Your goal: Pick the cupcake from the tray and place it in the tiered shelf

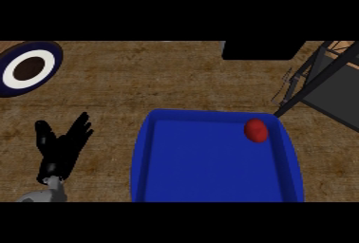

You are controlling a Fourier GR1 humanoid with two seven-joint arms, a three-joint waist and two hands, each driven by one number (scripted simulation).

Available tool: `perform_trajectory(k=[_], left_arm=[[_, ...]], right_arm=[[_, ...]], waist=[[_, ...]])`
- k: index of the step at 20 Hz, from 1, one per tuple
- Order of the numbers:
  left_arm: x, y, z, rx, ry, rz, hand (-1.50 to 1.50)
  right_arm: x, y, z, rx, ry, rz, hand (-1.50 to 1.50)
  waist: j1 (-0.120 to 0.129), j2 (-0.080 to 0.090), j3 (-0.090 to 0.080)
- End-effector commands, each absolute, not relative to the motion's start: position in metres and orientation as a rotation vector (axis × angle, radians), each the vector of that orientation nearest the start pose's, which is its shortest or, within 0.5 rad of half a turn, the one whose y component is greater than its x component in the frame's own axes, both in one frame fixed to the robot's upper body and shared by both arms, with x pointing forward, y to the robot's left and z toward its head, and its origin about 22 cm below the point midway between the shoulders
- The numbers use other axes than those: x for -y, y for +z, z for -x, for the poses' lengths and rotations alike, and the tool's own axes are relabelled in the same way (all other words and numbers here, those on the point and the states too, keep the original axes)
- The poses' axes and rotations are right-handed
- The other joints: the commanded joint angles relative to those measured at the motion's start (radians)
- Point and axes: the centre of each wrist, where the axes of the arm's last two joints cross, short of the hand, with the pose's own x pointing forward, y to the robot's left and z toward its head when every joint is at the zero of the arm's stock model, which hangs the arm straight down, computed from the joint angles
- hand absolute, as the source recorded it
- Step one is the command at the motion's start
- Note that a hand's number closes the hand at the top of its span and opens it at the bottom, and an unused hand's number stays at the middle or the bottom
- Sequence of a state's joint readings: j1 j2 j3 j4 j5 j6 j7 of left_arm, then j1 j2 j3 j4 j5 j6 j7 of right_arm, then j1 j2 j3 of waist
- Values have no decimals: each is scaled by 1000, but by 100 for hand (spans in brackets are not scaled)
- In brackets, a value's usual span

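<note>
1. The cupcake [256,130] shows as a small red rounded lump inside the blue tray [142,156], in its far right corner, close to both walls.
2. Expect it to be light, soft and easily squashed. You would do best to take it low on its sides, coming from above, since the tray's walls crowd it on two sides.
3. Your left hand [61,147] rests left of the tray, apart from it, fingers straight and spread, holding nothing. Your right hand is out of view.
4. The tiered shelf [329,90], a dark frame, stands just beyond the tray's far right corner, so the carry looks short.
5. The table [140,80] is brown woodgrain. A plate [43,60] lies well beyond the tray's far left.
</note>
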State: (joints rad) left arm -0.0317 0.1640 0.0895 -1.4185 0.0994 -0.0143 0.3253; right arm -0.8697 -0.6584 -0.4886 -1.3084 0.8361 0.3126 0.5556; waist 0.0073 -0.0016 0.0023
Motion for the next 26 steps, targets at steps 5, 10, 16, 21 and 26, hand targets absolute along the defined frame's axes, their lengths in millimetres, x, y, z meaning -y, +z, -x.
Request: perform_trajectory(k=[5, 10, 16, 21, 26], left_arm=[[-288, -29, -236, 1108, 44, -67, 0], [-307, -21, -247, 1105, 47, -84, 0], [-294, -42, -248, 1112, 43, -102, 0], [-294, -26, -245, 1100, 48, -69, 0], [-284, -14, -248, 1109, 45, -75, 0]], right_arm=[[383, 328, -343, 1160, 341, 1383, 150], [408, 336, -335, 1309, -43, 1256, -150], [401, 336, -328, 1437, -224, 1125, -150], [411, 350, -324, 1528, -403, 1018, -150], [444, 371, -298, 1559, -600, 1100, -150]], waist=[[-1, 1, -3], [2, 3, -2], [-8, 2, -3], [0, 1, -2], [3, 2, -2]])
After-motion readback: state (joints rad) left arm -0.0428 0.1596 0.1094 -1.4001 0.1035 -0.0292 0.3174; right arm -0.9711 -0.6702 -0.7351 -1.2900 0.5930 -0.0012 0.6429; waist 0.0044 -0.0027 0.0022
